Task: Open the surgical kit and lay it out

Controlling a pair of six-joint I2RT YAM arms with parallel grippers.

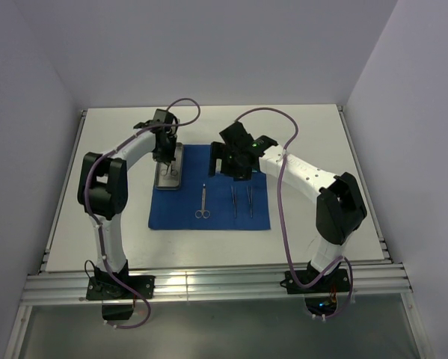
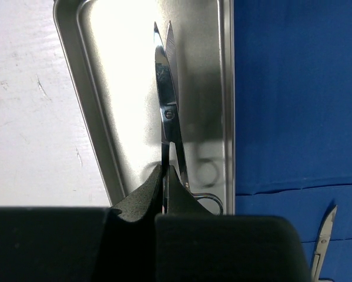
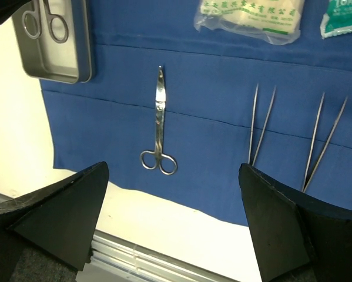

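The royal-blue cloth lies spread flat mid-table. The steel tray sits at its left edge. My left gripper is over the tray, shut on one pair of scissors just below the pivot. Their blades point away and their shadow falls on the tray floor. The second scissors lie on the cloth, with two tweezers to their right. My right gripper hovers open and empty above the cloth. Two packets lie beyond the tweezers.
The white table is walled at the back and sides. A metal rail runs along the near edge. The cloth's near edge stops short of it. The right arm's cable loops over the table's right side.
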